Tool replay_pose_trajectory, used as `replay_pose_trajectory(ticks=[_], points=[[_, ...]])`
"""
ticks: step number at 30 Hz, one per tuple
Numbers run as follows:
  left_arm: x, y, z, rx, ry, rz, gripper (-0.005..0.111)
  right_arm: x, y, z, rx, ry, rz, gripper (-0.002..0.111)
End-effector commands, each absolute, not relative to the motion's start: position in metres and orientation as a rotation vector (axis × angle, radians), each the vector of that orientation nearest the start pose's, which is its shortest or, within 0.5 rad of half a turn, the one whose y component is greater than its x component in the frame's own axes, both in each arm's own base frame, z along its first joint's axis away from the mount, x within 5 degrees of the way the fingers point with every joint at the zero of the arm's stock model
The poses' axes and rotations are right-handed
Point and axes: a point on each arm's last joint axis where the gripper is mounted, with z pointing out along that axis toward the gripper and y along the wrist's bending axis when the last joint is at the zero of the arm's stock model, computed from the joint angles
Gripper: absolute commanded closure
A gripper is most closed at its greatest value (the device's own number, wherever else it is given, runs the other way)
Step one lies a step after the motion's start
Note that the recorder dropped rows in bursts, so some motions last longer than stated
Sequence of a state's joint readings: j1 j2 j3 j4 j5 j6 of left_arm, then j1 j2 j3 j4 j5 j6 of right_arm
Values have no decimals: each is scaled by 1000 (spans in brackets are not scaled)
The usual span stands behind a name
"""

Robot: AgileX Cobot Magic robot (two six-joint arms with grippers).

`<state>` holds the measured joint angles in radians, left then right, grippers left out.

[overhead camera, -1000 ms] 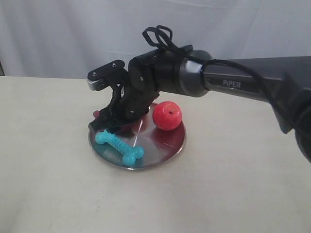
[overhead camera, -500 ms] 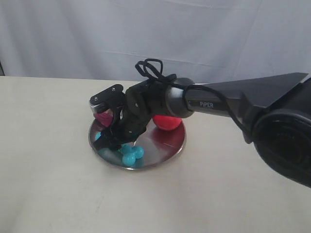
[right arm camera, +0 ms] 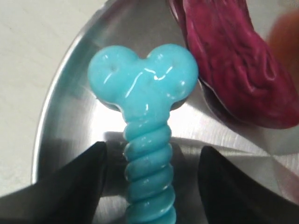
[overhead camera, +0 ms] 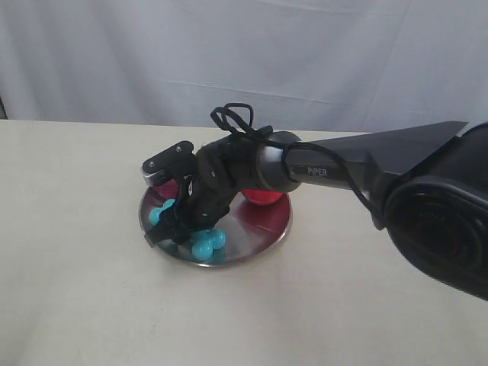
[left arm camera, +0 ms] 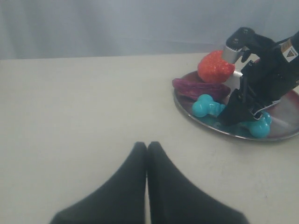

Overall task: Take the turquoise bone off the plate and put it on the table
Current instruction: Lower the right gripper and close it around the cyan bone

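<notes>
The turquoise bone (overhead camera: 207, 242) lies flat on the steel plate (overhead camera: 263, 229), which sits on the cream table (overhead camera: 76, 305). My right gripper (overhead camera: 181, 227) is down over the bone's ridged shaft (right arm camera: 148, 186), open. One dark finger stands on each side of the shaft with a gap between finger and rubber. Only the two knobbed ends show past the gripper in the exterior view. In the left wrist view the bone (left arm camera: 204, 105) and plate (left arm camera: 286, 122) are off to one side. My left gripper (left arm camera: 146, 145) hovers over bare table, shut and empty.
A red apple (overhead camera: 263, 197) sits at the back of the plate. A dark purple elongated piece (right arm camera: 233, 70) lies on the plate right beside the bone's knobbed end. A white curtain (overhead camera: 114, 61) hangs behind the table.
My right gripper came almost straight down to straddle the bone's shaft. The bone itself has stayed in place.
</notes>
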<state>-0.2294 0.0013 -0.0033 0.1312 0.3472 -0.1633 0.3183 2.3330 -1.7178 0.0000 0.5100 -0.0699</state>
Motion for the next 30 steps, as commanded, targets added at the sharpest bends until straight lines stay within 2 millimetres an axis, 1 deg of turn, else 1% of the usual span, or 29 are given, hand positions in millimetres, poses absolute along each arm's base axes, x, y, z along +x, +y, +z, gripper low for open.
replay_pose_trajectory(ticks=[1,5,8,12,17,21,25,30], points=[[53,-8,182,146,1824,-150,107,473,156,116,-509,2549,88,59],[53,-8,182,146,1824,-150,107,473,156,116,-498,2551,91,83],[53,-8,182,146,1824,-150,107,473,156,116,-499,2553,90,94],[53,-8,182,146,1824,-150,107,473,156,116,-500,2557,90,104],[53,-8,182,146,1824,-150,107,473,156,117,-499,2553,90,105],[53,-8,182,146,1824,-150,107,473,156,123,-497,2542,92,105],[53,-8,182,146,1824,-150,107,472,156,137,-490,2520,96,105],[53,-8,182,143,1824,-152,107,469,155,164,-486,2484,100,105]])
